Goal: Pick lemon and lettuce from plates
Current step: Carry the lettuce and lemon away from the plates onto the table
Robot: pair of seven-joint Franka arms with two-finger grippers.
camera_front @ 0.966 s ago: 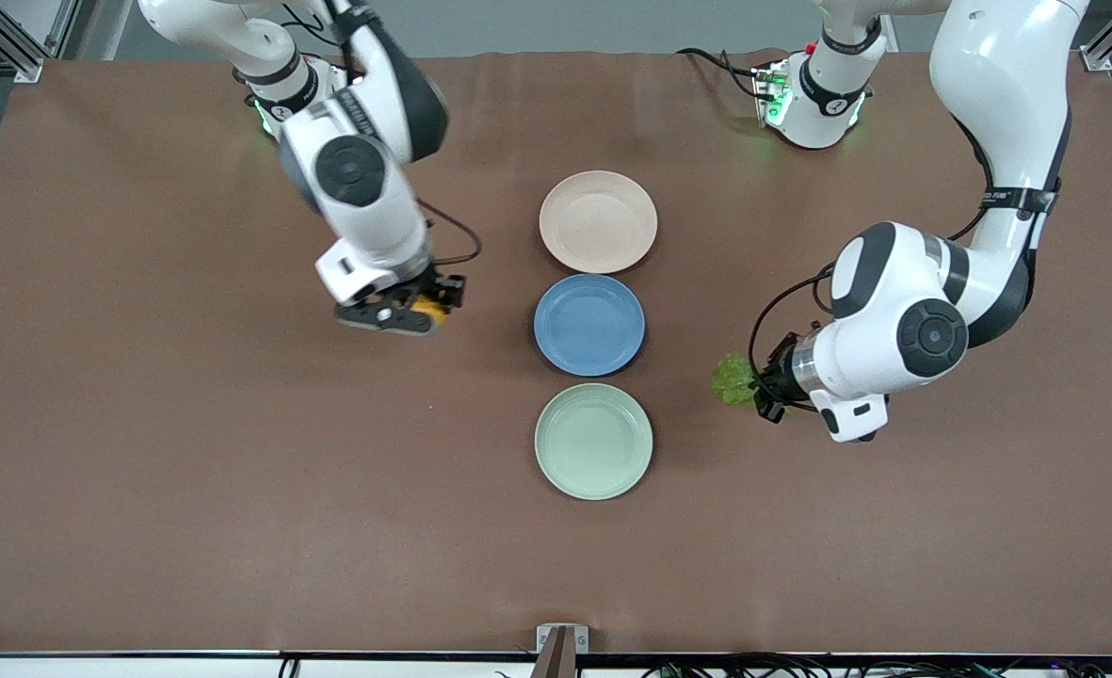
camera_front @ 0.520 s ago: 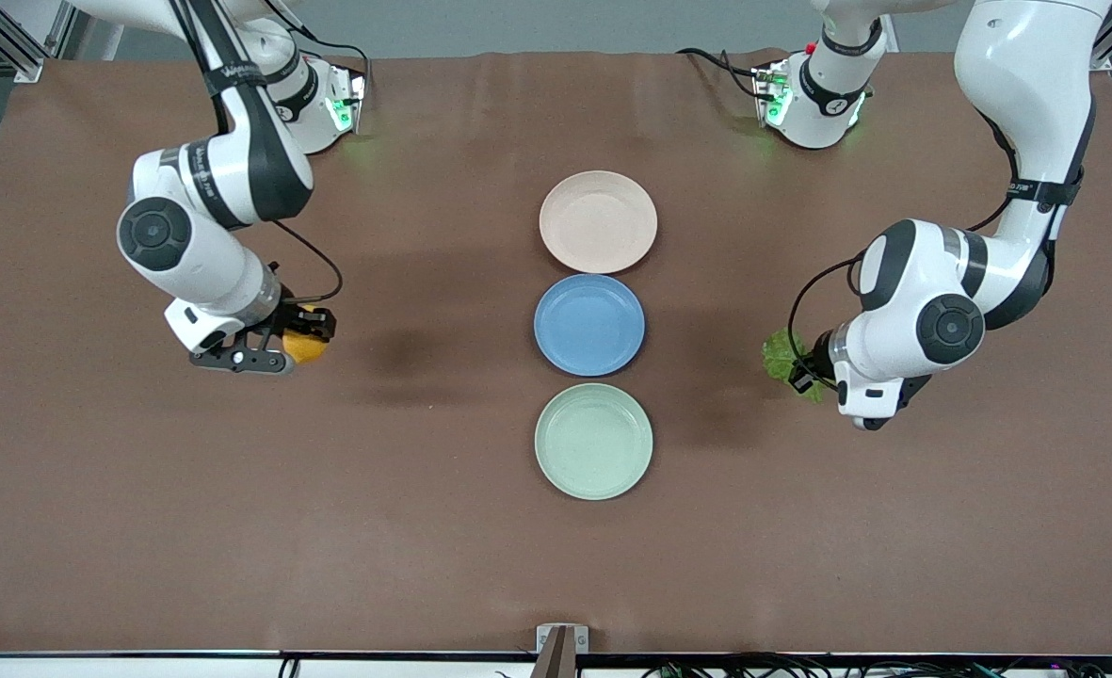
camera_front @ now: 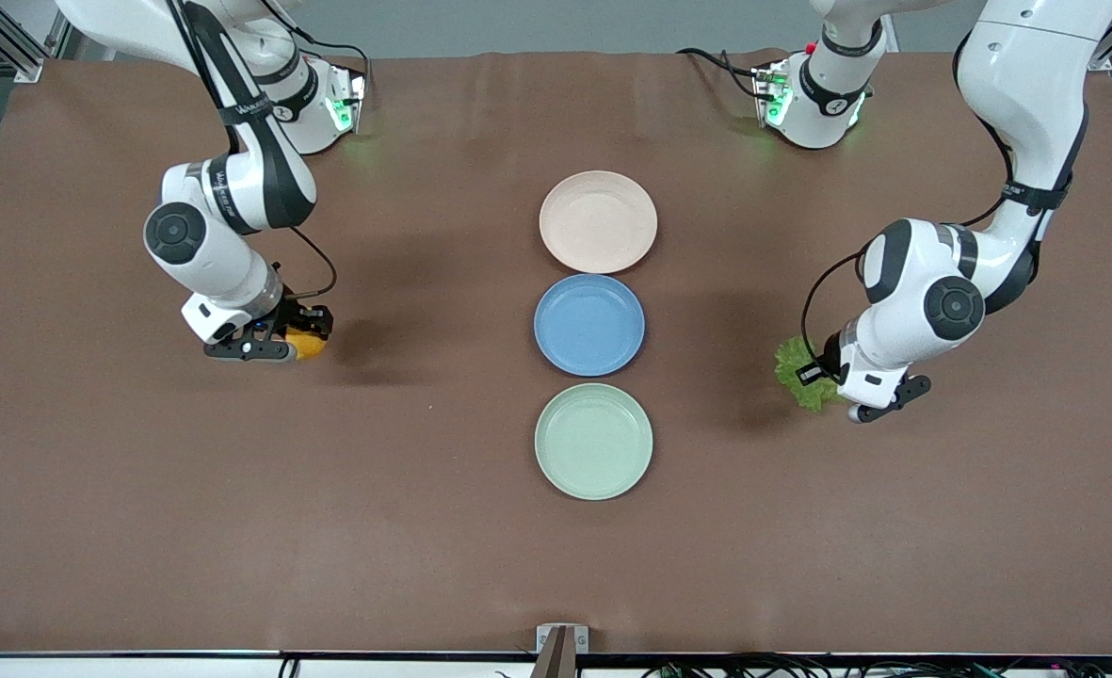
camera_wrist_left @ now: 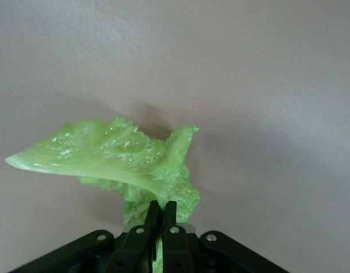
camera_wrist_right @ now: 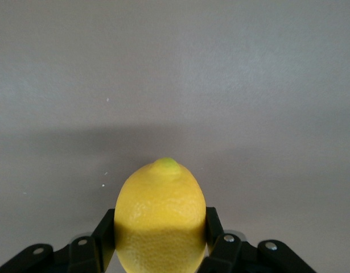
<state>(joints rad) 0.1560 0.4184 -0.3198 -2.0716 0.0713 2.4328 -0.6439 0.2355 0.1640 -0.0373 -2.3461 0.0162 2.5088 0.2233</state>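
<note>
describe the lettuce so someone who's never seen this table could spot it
Start at the row of three plates mid-table, then look toward the left arm's end, level with the gap between the blue plate and the mint one. The left gripper holds the lettuce: the only crinkled green leaf.

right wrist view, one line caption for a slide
Right hand shut on the lemon, held over the bare brown tabletop.
</note>
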